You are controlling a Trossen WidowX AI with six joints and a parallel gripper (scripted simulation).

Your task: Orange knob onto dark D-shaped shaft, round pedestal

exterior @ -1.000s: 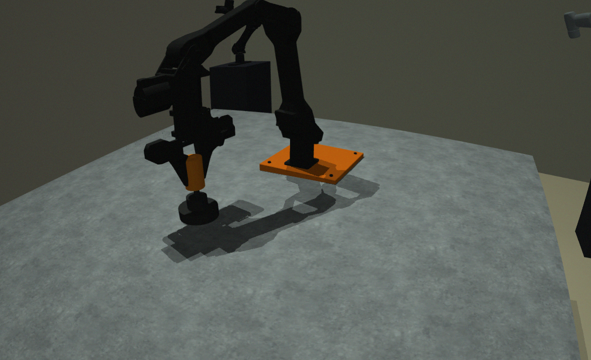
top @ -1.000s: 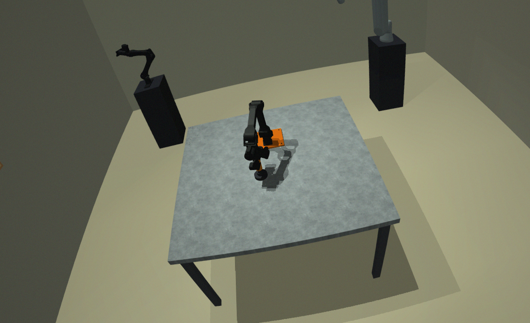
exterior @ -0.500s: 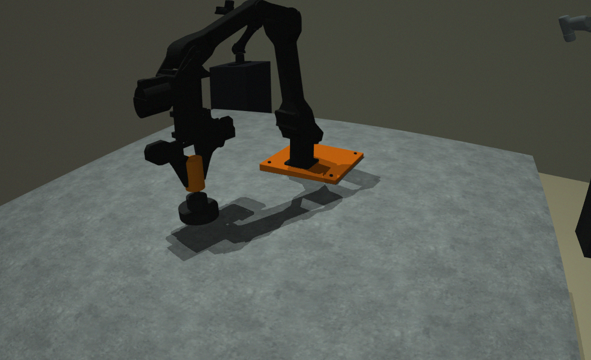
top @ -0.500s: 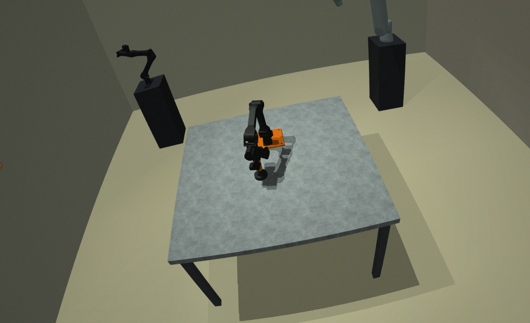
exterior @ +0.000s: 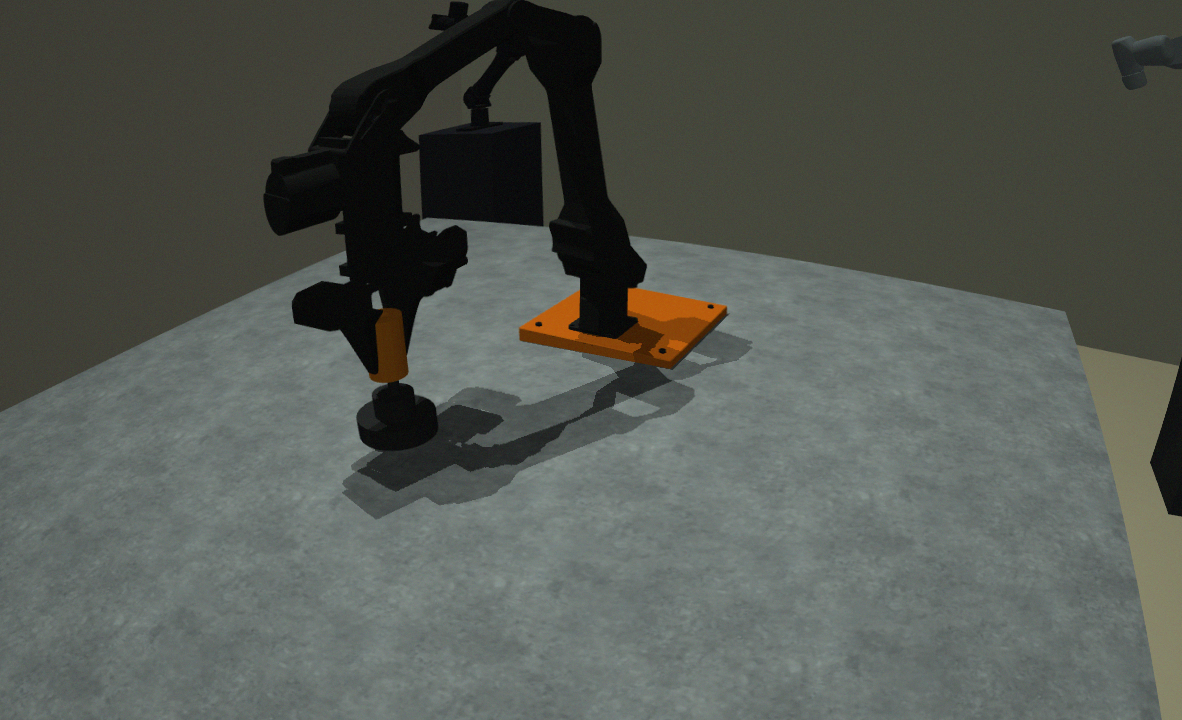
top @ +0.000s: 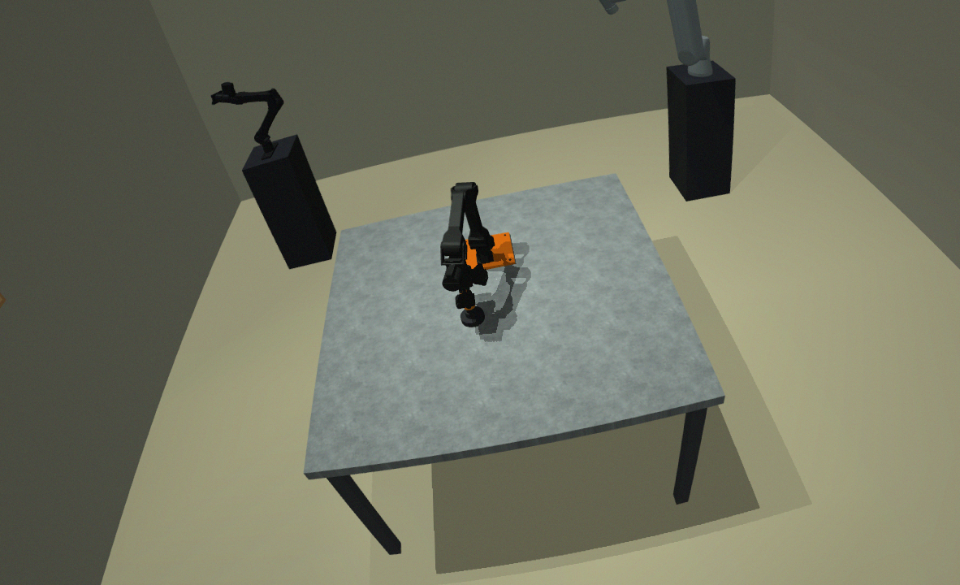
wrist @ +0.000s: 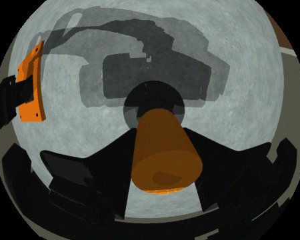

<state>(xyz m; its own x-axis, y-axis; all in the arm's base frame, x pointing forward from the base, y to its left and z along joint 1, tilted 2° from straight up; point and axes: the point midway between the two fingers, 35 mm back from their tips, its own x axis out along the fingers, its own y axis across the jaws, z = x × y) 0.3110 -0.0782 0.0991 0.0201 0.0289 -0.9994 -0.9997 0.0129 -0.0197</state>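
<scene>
Top view: the end effector [top: 469,307] [exterior: 391,353] [wrist: 159,133] is down near the middle of the worktop [top: 542,363] [exterior: 622,555] [wrist: 100,133], right at the pedestal [top: 473,318] [exterior: 397,423] [wrist: 130,111], with the base plate [top: 503,250] [exterior: 693,313] [wrist: 31,113] up at 1 o'clock.

Exterior view: it's gripping the knob [exterior: 390,344] [wrist: 167,157]! Knob roughly upright above the pedestal, a bit of dark shaft [exterior: 394,384] showing beneath, so not seated. Whether they touch, I can't tell.

Wrist view: 2 fingers pinch the knob at 3 and 9 o'clock, pedestal beyond at 12. It looks stiff, probably light, and its smooth round sides could slip in a twist. I'd keep that mid-side hold, turn gently under light pressure, then press down.
</scene>
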